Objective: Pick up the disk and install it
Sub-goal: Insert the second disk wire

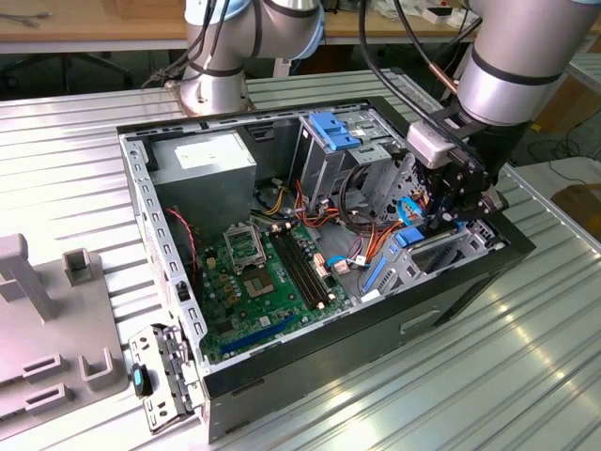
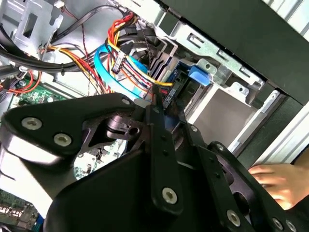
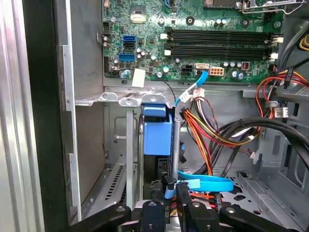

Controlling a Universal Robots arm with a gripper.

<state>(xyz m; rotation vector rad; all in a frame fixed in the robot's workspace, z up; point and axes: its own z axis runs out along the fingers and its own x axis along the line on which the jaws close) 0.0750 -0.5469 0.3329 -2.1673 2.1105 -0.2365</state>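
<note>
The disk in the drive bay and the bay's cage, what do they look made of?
The disk: its frame looks like bright blue moulded plastic, smooth with a soft sheen; its body is mostly hidden. The cage looks like bare grey sheet metal, matt, with folded edges and punched slots.

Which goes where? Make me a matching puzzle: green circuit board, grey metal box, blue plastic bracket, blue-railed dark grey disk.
1 green circuit board
2 grey metal box
3 blue plastic bracket
4 blue-railed dark grey disk

A atop the grey cage
B on edge in a slot by the gripper
C flat on the case floor
D in the case corner nearest the arm's base

Pairs: 1-C, 2-D, 3-A, 4-B
</note>
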